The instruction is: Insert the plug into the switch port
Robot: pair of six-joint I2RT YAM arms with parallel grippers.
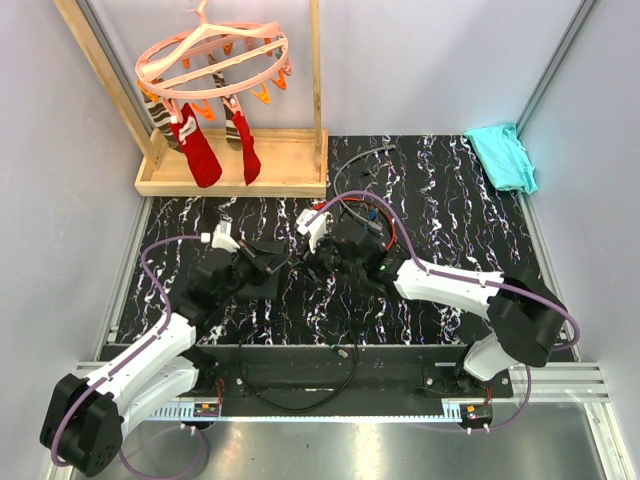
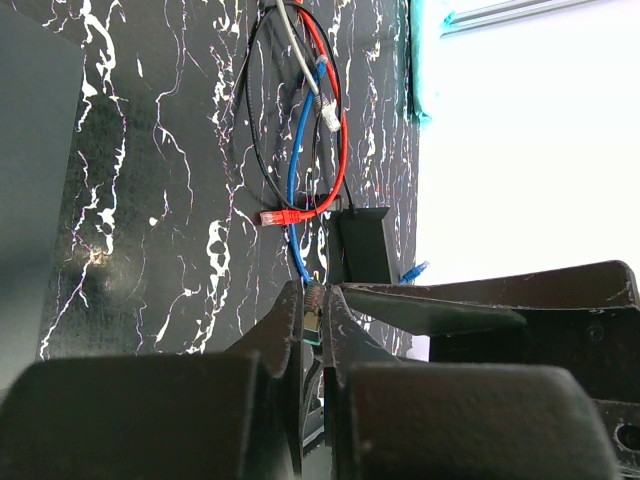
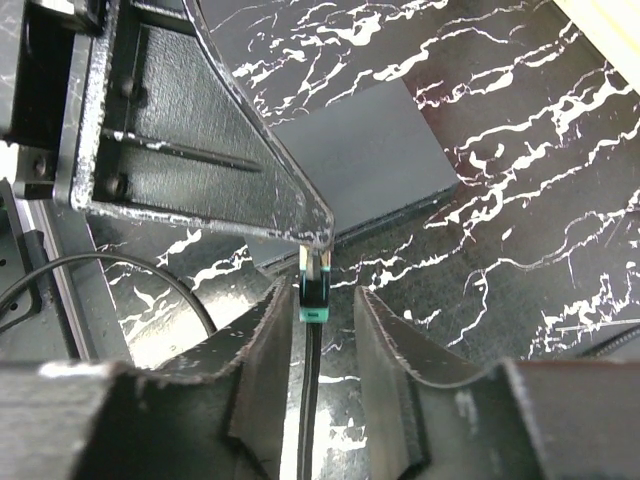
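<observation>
Plug aloft, not yet home: over the white-veined black desk [image 3: 520,200], the left fingers [image 2: 280,340] pinch shut on the plug [image 3: 313,292], a small clear-tipped connector with a teal boot. The scuffed right fingers [image 3: 262,360] stand narrowly apart either side of it and its thin black cable [image 3: 308,410], gripping nothing. The switch [image 3: 370,150], a flat matte slab, lies just beyond. Its port cannot be made out, and aligning and inserting appear still to come.
</observation>
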